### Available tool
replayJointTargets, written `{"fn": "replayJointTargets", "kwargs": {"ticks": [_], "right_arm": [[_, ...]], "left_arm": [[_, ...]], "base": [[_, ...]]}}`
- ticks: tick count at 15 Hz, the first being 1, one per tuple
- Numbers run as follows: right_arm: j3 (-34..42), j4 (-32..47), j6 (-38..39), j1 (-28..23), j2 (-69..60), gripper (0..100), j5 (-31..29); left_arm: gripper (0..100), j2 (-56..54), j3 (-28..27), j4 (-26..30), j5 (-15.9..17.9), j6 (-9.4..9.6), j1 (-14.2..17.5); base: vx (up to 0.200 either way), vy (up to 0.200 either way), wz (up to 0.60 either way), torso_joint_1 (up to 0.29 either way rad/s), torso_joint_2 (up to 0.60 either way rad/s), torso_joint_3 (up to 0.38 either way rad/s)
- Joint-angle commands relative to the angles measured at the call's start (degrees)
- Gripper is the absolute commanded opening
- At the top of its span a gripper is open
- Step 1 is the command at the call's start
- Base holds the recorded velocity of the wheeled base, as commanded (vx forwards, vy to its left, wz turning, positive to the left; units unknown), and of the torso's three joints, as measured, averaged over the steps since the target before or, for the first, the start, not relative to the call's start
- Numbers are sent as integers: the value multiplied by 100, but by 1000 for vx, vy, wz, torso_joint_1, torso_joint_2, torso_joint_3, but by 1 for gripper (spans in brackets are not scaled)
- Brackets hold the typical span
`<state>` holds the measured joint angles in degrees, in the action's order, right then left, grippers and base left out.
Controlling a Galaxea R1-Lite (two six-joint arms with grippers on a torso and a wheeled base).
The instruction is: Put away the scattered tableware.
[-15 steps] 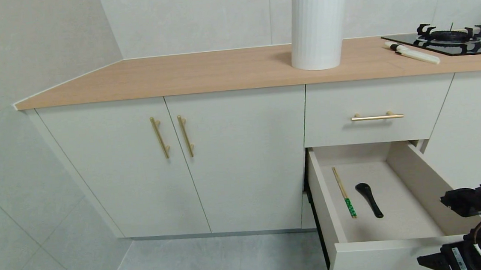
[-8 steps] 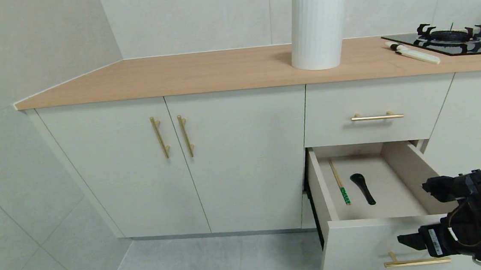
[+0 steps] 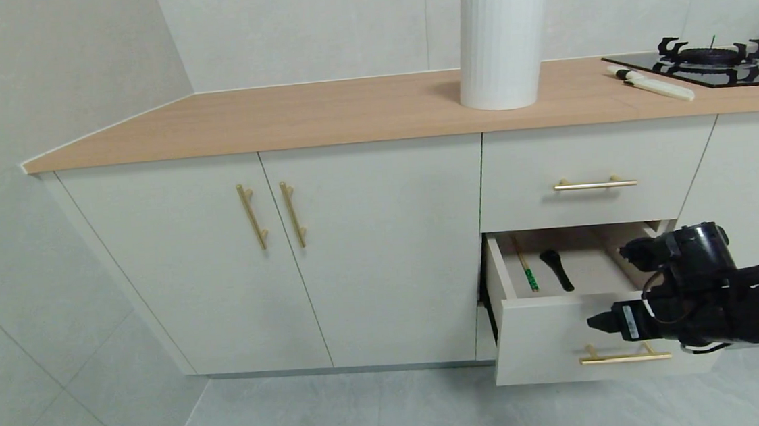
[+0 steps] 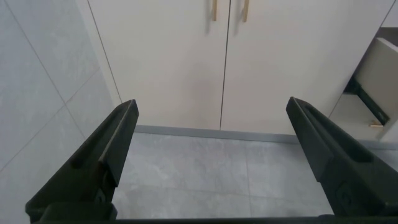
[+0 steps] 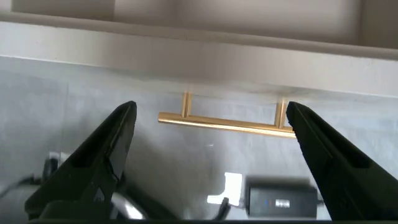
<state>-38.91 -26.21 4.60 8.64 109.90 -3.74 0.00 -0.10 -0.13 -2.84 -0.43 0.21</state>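
The right pincer (image 5: 210, 115) is spread wide. Its 2 fingers sit either side of the brass handle (image 5: 224, 124) of the lower drawer (image 3: 545, 335) and are not closed on it. In the head view it is at the drawer front, but I cannot tell whether it touches. The drawer stands partly out, and the task's things lie inside it near the left wall: a pair of chopsticks (image 3: 526, 272) with green-patterned ends and, just beside them, a black spoon (image 3: 555, 270).

The step in hand looks like shutting this drawer. To do it well, press flat on the front panel near the middle of the handle and drive straight along the runners, since a push off to 1 side could skew the drawer. Slow down near the end so it seats without a slam, which would likely send the light chopsticks sliding. Hold the fingers clear of the gap behind the handle bar so the pincer comes away cleanly.

The left pincer (image 4: 211, 109) hangs wide and empty, low over the floor before the double cabinet doors (image 3: 271, 215), well apart from the drawer. On the worktop (image 3: 277, 116) stands a white ribbed canister (image 3: 504, 44). By the hob (image 3: 706, 62) lies what seems to be a pale knife (image 3: 654, 86), possibly tableware yet to be put away.
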Motion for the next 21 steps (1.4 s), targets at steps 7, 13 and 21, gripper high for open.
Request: {"fn": "replayJointTargets", "kwargs": {"ticks": [7, 13, 21], "right_arm": [[-2208, 28, -161, -311, 1543, 100, 5], [-2973, -183, -108, -653, 2062, 100, -12], [-3202, -1589, -11, -706, 2800, 100, -593]], "left_arm": [[100, 0, 1, 5, 3, -1, -3], [100, 0, 1, -4, 3, -1, -3], [100, 0, 1, -4, 3, -1, -3]], "base": [[0, 0, 0, 0, 0, 0], [0, 0, 0, 0, 0, 0], [0, 0, 0, 0, 0, 0]]}}
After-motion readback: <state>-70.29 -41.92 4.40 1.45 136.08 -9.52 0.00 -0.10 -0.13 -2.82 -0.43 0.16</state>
